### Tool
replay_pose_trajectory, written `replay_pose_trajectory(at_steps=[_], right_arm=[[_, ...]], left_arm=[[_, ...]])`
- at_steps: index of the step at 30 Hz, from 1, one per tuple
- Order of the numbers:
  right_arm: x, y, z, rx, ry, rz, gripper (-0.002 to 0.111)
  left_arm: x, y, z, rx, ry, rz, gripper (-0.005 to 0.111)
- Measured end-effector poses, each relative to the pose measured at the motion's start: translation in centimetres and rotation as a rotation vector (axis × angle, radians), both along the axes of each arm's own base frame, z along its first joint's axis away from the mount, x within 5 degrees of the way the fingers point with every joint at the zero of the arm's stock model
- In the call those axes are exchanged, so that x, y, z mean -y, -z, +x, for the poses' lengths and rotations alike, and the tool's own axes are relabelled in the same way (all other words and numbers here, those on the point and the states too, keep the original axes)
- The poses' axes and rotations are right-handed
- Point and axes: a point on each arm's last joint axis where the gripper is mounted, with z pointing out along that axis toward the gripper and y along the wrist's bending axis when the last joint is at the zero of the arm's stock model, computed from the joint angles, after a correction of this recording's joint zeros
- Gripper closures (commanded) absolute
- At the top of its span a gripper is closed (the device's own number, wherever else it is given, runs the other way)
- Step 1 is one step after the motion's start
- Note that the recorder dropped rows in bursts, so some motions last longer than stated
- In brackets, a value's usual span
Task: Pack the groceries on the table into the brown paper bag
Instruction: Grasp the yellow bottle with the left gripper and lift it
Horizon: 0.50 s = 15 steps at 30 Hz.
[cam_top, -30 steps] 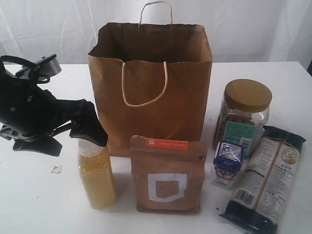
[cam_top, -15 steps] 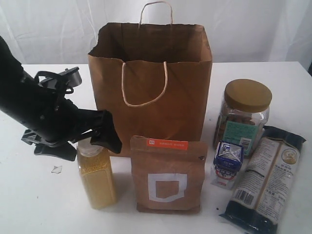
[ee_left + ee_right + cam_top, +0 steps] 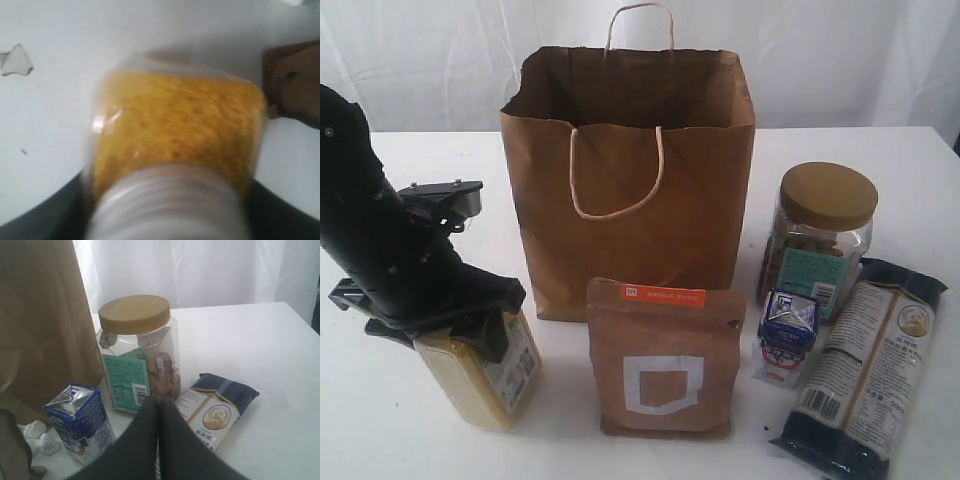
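The left pincer (image 3: 472, 318) is clamped on the top of the bottle (image 3: 485, 378), which tilts at the near left of the table (image 3: 380, 430), beside the pouch (image 3: 665, 360) and in front of the bag (image 3: 630, 200). The right pincer (image 3: 159, 402) is pressed together, empty, near the jar (image 3: 820, 240), carton (image 3: 787, 335) and noodle packet (image 3: 870, 370). The arm hides the bottle's cap, the left wrist view is blurred, and a white curtain (image 3: 820, 60) hangs behind.

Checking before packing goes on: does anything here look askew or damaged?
The yellow-grain bottle at front left leans sideways rather than standing, its cap clamped in the left gripper. The brown paper bag has a ragged-looking rim at its left corner.
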Motion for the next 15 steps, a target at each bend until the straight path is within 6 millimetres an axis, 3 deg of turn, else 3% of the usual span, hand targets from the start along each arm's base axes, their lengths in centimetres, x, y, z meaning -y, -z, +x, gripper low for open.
replay_pose_trajectory(at_steps=[3,8,13,15], right_arm=[[0.00,0.00,0.00,0.000,0.000,0.000,0.108],[0.00,0.00,0.00,0.000,0.000,0.000,0.108],[0.00,0.00,0.00,0.000,0.000,0.000,0.108],[0.00,0.00,0.00,0.000,0.000,0.000,0.108]], left_arm=[[-0.07,0.02,0.01,0.000,0.000,0.008,0.074],[-0.06,0.01,0.06,0.003,0.004,0.010,0.078],[-0.11,-0.31,0.06,-0.005,0.048,0.029,0.107],[-0.24,-0.77,-0.02,-0.024,0.088,0.055,0.107]])
